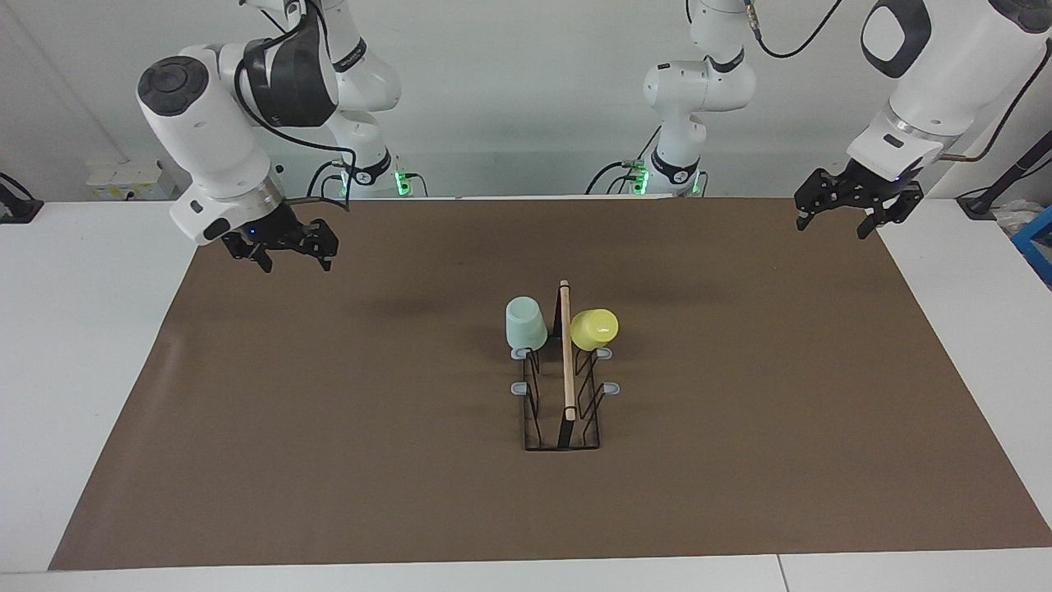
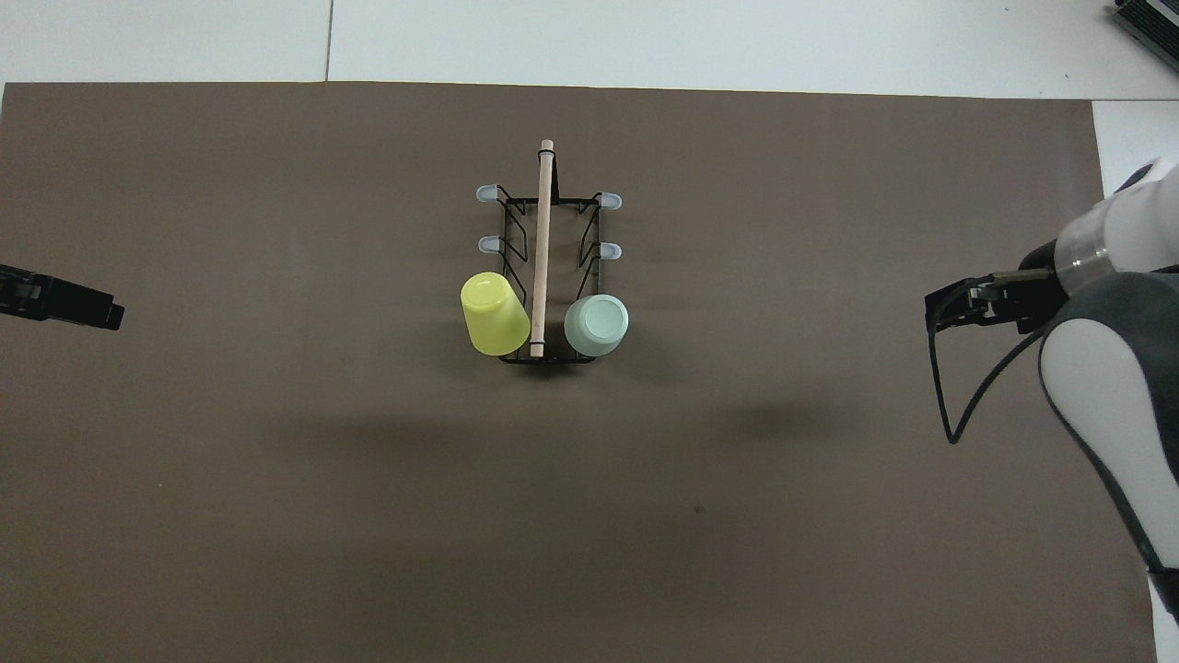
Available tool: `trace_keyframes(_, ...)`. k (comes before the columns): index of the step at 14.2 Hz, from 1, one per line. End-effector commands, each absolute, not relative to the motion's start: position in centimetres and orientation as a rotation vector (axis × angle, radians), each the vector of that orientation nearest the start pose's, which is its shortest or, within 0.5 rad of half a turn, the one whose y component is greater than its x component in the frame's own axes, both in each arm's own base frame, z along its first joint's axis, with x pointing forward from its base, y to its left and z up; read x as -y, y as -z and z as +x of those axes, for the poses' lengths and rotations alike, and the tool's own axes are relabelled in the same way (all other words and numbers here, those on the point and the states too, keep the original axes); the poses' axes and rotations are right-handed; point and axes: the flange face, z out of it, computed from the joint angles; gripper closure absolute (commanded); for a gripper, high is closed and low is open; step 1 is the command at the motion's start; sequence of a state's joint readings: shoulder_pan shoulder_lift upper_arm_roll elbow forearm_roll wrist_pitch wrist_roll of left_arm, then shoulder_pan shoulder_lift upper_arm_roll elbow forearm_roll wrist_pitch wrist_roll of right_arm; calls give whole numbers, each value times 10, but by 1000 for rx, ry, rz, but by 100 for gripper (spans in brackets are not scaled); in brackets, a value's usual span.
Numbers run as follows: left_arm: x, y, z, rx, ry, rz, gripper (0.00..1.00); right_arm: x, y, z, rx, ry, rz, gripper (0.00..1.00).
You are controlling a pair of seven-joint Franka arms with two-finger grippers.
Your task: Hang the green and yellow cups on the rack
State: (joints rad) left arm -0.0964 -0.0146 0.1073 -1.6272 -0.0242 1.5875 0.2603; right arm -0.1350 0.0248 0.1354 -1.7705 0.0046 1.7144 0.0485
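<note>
The black wire rack (image 1: 565,386) with a wooden rod on top stands in the middle of the brown mat, also in the overhead view (image 2: 543,230). The mint green cup (image 1: 526,323) hangs mouth-down on the prong nearest the robots on the right arm's side (image 2: 596,324). The yellow cup (image 1: 594,327) hangs tilted on the matching prong on the left arm's side (image 2: 495,313). My left gripper (image 1: 834,226) is open and empty, raised over the mat's edge at its own end (image 2: 64,306). My right gripper (image 1: 296,263) is open and empty, raised over the mat's edge at its end (image 2: 958,308).
The brown mat (image 1: 329,411) covers most of the white table (image 1: 82,329). The rack's other grey-tipped prongs (image 1: 518,388) carry nothing. A blue object (image 1: 1037,242) lies at the table's edge past the left arm's end.
</note>
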Motion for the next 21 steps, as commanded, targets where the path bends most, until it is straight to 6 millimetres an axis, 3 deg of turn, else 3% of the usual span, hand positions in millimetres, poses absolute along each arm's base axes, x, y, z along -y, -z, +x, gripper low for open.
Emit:
trace_keyframes(1,-3,-613,545,-388,-43,-3149,0,17,-532,561,-110,-103,-3147,0)
trace_keyframes(6,-4,-614,546,-388,-25,-3149,0,-3,-564,566,-56,13,-3167,0)
trace_keyframes(11,-5,-614,546,-385,-23,-3149,0,-13,-575,565,-135,21,-3149,0)
trace_keyframes(12,-5,-614,546,-385,-23,-3149,0,-23,-579,565,-107,26,-3149,0)
trace_keyframes(15,-5,-614,546,-385,-25,-3149,0,-34,-613,563,-77,11,-3148,0)
trace_keyframes(18,-6,-614,546,-383,-28,-3150,0,-39,-610,561,-65,-30,-3143,0)
trace_keyframes(20,-6,-613,545,-381,-33,-3151,0,-54,-614,556,-29,-21,-3145,0)
trace_keyframes(21,-6,-613,545,-381,-33,-3151,0,-49,-616,557,-46,-14,-3147,0)
